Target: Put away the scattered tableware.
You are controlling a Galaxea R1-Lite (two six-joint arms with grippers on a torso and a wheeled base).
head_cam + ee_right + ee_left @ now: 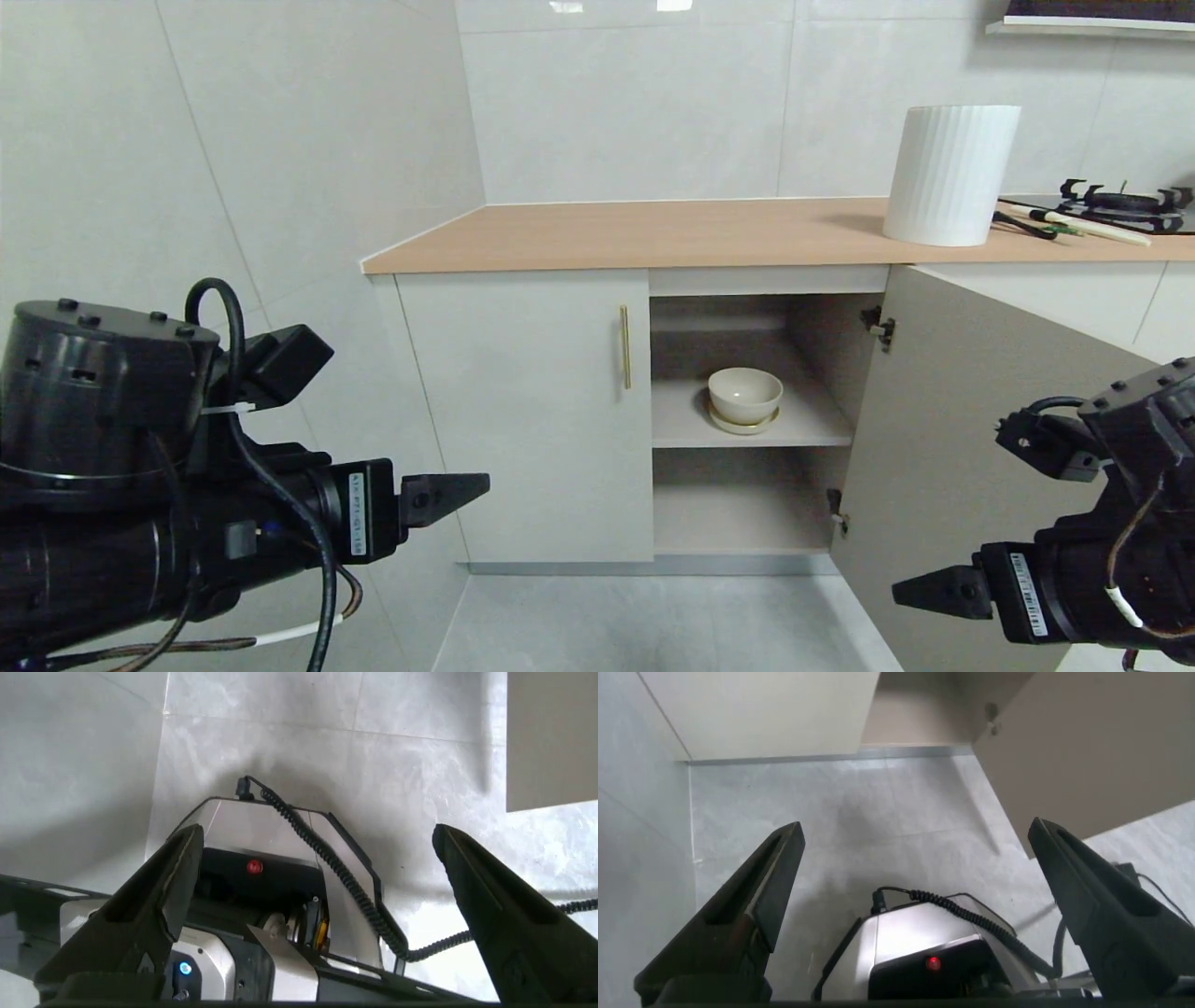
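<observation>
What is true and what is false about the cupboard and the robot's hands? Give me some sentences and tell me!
1. The bowl sits on the upper shelf inside the cupboard. True.
2. Both cupboard doors are shut. False: the left door is shut, but the right door is swung open.
3. The left gripper holds a spoon in its fingers. False: its fingers are spread apart with nothing between them.
4. The white ribbed container stands on the counter. True.
5. The right gripper is open and empty. True.
</observation>
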